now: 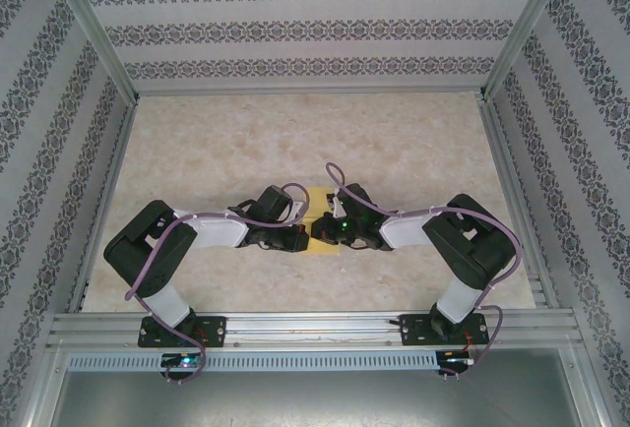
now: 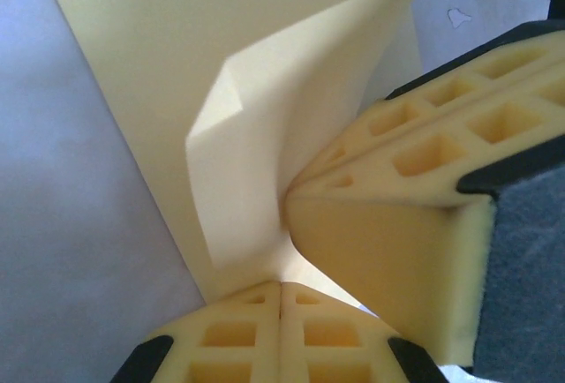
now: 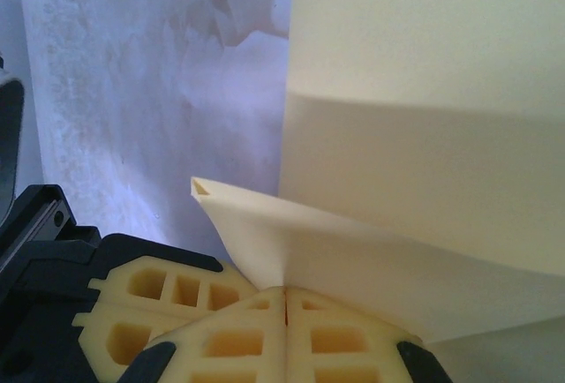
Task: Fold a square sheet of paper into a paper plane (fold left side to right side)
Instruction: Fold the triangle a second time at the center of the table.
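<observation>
The yellow square sheet of paper (image 1: pixel 321 192) lies at the table's middle, mostly covered by both grippers, which meet tip to tip above it. In the left wrist view the paper (image 2: pixel 265 92) is partly folded, a raised flap running down into the tips of my left gripper (image 2: pixel 281 288), which is shut and pinches it. The right gripper's foam fingers (image 2: pixel 415 180) press in right beside that spot. In the right wrist view my right gripper (image 3: pixel 285 293) is shut too, with a lifted, doubled edge of the paper (image 3: pixel 424 136) caught at its tips. The left gripper's fingers (image 3: pixel 168 290) sit at the lower left.
The marbled tabletop (image 1: pixel 295 142) is fenced by aluminium rails (image 1: pixel 118 161) and patterned walls on three sides. Both arm bases are bolted to the near rail (image 1: pixel 315 324). The arms' elbows jut out to the left (image 1: pixel 148 245) and the right (image 1: pixel 477 240).
</observation>
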Motion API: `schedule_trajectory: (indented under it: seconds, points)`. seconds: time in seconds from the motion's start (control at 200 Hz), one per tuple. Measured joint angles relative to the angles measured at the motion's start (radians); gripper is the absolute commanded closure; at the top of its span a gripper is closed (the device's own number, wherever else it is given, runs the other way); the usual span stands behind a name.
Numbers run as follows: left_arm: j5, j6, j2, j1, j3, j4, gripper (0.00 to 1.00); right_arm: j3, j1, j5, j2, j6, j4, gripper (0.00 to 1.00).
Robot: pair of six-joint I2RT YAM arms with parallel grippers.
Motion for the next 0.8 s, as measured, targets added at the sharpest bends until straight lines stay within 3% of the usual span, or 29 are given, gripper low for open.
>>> schedule_trajectory:
  seconds: [0.799]
  points:
    - [-0.005,-0.068,0.007,0.0,0.0,0.019,0.99,0.01,-0.029,0.023,0.024,-0.081,-0.027,1.0]
